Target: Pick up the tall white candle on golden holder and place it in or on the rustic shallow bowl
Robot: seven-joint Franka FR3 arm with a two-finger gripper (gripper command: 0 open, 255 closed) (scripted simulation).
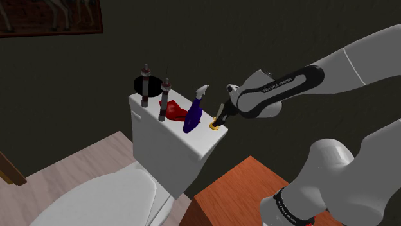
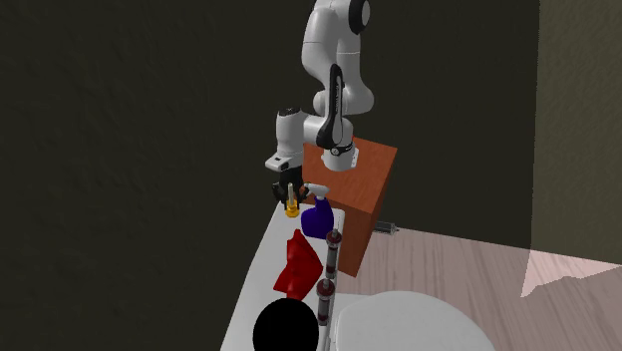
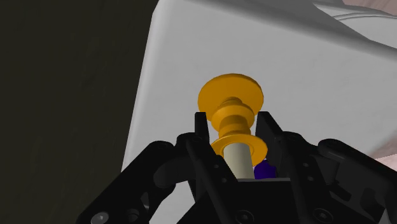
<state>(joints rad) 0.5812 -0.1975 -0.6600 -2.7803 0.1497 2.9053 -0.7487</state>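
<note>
Black pincer (image 3: 234,121): looks clamped on the candle (image 3: 230,95), one finger each side of the gold collar just under the white stick, both touching it as far as I can see
Candle spot: gold foot sits on the white toilet tank lid (image 3: 305,63), at the end nearest the arm
Neighbours: blue spray bottle (image 1: 195,112) just beside it, then a red thing (image 1: 173,112), then two tall dark sticks (image 1: 165,96)
Bowl: round black dish (image 1: 136,85) at the far end of the lid, past all of that
Slip risk: the grip is on rounded gold rings, so I'd guess it could tilt or slide on the lift
Carry risk: narrow lid, and the sticks stand right by the bowl; go low and something gets knocked off
Wrist view: shows the contact at the collar, which the shoulder view hides behind the hand
Second exterior view: shows the whole row lined up from candle to bowl
</note>
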